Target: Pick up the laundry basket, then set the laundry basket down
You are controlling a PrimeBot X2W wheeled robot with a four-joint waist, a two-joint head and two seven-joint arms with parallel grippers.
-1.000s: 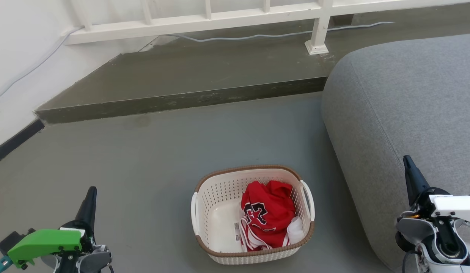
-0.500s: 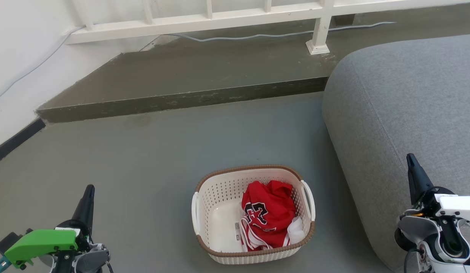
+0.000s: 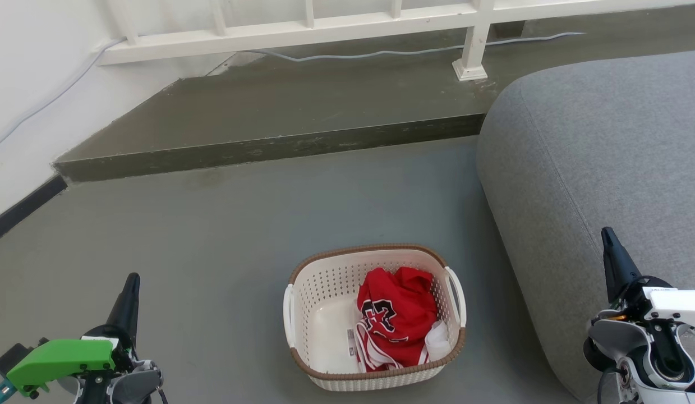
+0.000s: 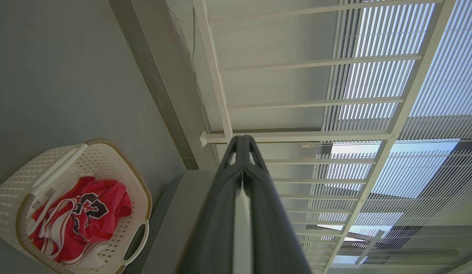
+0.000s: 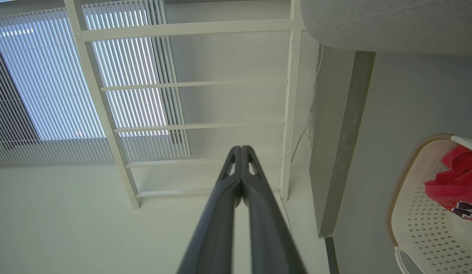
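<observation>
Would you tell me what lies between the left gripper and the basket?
In the head view, the stretch between the left gripper and the basket is bare grey floor.

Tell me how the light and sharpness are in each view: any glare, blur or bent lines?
Head view: even, soft light and sharp focus; the laundry basket throws only a faint shadow. Left wrist view: the blinds glare bright, and the left gripper goes soft near the lens. Right wrist view: the blinds are bright too, the right gripper is soft low down, and the railing looks nearly straight.
</observation>
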